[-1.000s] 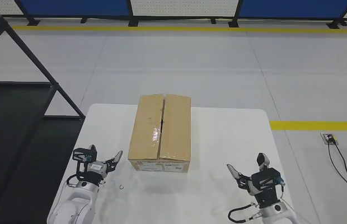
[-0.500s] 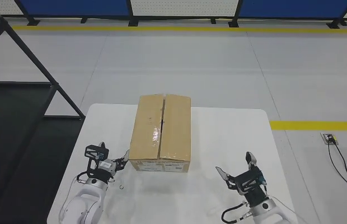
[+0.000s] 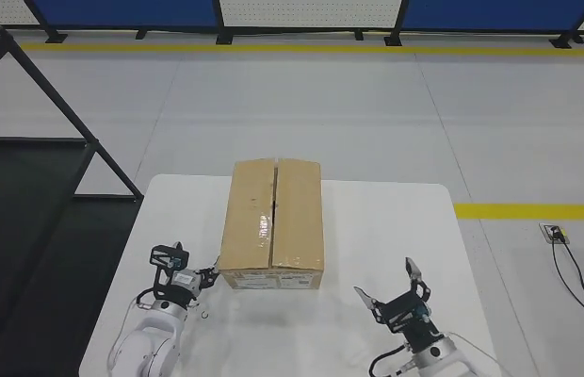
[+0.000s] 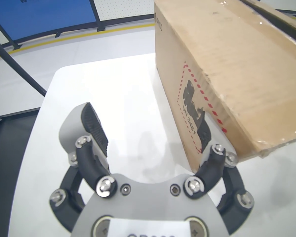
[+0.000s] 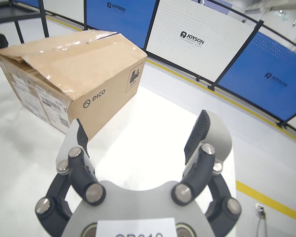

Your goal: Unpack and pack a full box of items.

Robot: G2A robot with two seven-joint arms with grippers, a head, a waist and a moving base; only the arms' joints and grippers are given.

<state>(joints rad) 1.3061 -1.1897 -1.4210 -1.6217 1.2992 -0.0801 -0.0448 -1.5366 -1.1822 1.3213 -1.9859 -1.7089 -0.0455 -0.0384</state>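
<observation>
A white table (image 3: 386, 226) with rounded corners stands on a pale grey floor (image 3: 367, 104) crossed by yellow lines (image 3: 518, 211); blue and white partition panels (image 5: 199, 40) line the far side of the room, and a black metal frame (image 3: 47, 122) stands off the table's left side.

A long brown cardboard box (image 3: 273, 221) rests on the table, about midway across it, its far end close to the table's far edge and its near end facing the robot; the two top flaps are parted by a lengthwise gap with glossy tape along its edges; in the right wrist view the flap at the near end sits slightly raised, and white shipping labels cover the near end face.

The left gripper (image 3: 193, 264) hangs low over the table at the box's near left corner, its jaws spread wide; one fingertip is right at the box's side, and whether it touches cannot be told.

The right gripper (image 3: 384, 281) is over bare table to the right of the box's near end, apart from it, jaws also spread wide and holding nothing.

A tiny thin object (image 3: 206, 314), too small to identify, lies on the table just beside the left gripper.
</observation>
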